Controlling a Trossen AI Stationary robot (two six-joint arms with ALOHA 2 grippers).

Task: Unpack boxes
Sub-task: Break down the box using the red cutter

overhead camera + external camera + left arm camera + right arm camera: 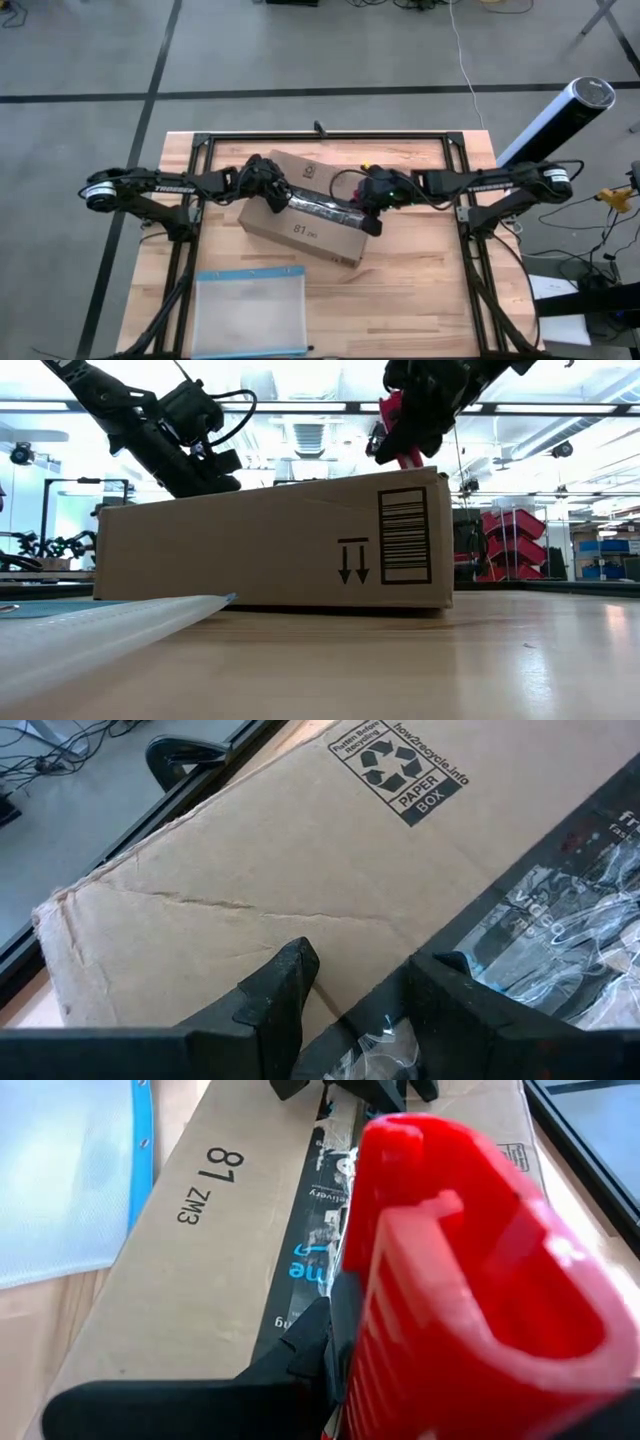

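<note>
A brown cardboard box (305, 232) lies flat on the table's middle, with a strip of black printed tape (320, 208) along its top seam. My left gripper (278, 200) is over the box's left end, fingers open and down on its top (270, 850). My right gripper (372, 200) is over the box's right end, shut on a small red tool (470, 1280). In the low view the tool (395, 435) reaches down to the box's top edge. My left gripper comes down slanting from the table's left. One fingertip (295, 970) is on the bare cardboard flap and the other (440, 980) on the black tape's edge (500, 920). The box stays flat on the table. My right gripper holds the red tool's body (400, 1310) between its fingers, of which one (310, 1340) shows beside it. The tool points down over the taped seam (315, 1230). Whether its tip touches the tape, I cannot tell.
A clear plastic pouch with a blue edge (250, 310) lies at the table's near left. A black metal frame (320, 135) runs around the work area. A white cylinder (555, 120) stands beyond the table's right far corner. Bare wood lies near right.
</note>
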